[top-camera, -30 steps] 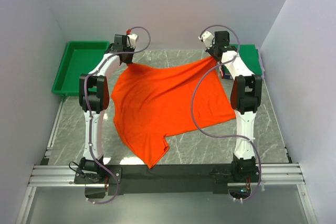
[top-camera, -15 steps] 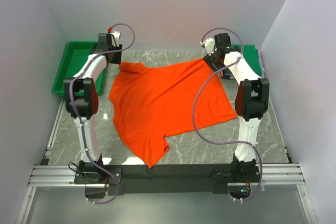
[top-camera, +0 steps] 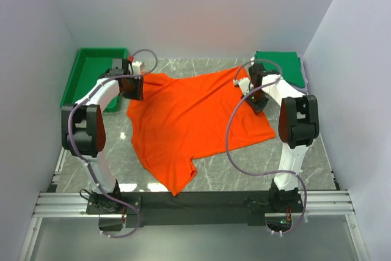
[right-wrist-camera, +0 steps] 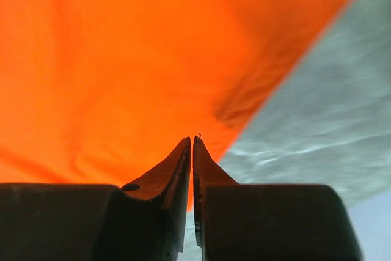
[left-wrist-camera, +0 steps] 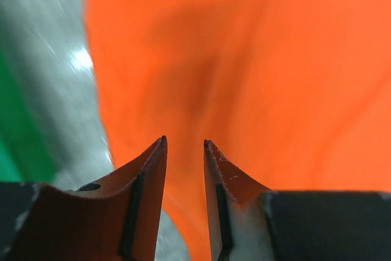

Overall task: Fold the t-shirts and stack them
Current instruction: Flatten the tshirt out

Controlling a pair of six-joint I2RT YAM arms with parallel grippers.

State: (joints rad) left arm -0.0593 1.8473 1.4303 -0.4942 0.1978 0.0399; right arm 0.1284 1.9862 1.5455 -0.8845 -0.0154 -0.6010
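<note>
The orange t-shirt (top-camera: pixel 195 120) lies spread out on the gray tabletop (top-camera: pixel 311 163). It is right under both grippers.

The left gripper (left-wrist-camera: pixel 184 145) hangs over the far left corner of the shirt. Its two fingers are a little apart and nothing is between them. The shirt is below and in front of it. The shirt's edge runs just left of the fingers. Past that edge is bare tabletop, and then the green tray (top-camera: pixel 91 68).

The right gripper (right-wrist-camera: pixel 193 140) hangs over the far right part of the shirt. Its fingers are pressed together, and I can see no cloth pinched in them. The shirt fills the space in front of it and to its left. The shirt's edge runs just to the right of the fingertips, with bare tabletop past it.

A second ago both grippers were farther back. Each one held a far corner of the shirt, and the cloth was pulled tight between them. Now they have let go. Both have come closer to the arm bases. The far edge of the shirt now lies loose on the tabletop.
</note>
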